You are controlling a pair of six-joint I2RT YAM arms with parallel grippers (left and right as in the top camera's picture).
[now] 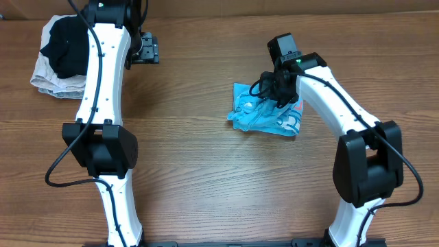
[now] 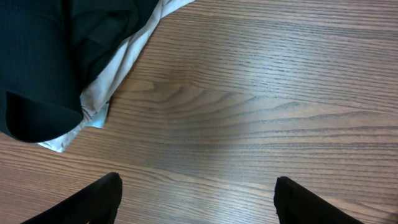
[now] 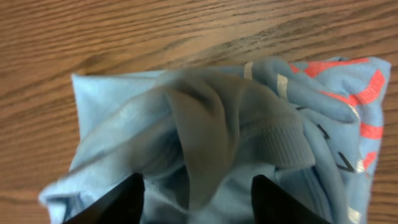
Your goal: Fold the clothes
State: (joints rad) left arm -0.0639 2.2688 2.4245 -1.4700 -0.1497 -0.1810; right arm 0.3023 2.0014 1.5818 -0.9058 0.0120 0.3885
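The light sky-blue T-shirt lies crumpled in a small heap right of the table's middle, with red and white lettering showing at its right side. My right gripper hovers directly over its upper part. In the right wrist view the shirt fills the frame, and the right fingers are spread open on either side of a raised fold, not closed on it. My left gripper is far off at the back left; in the left wrist view its fingers are wide open over bare wood.
A black garment lies on a beige folded cloth at the back left corner, also in the left wrist view. The table is brown wood.
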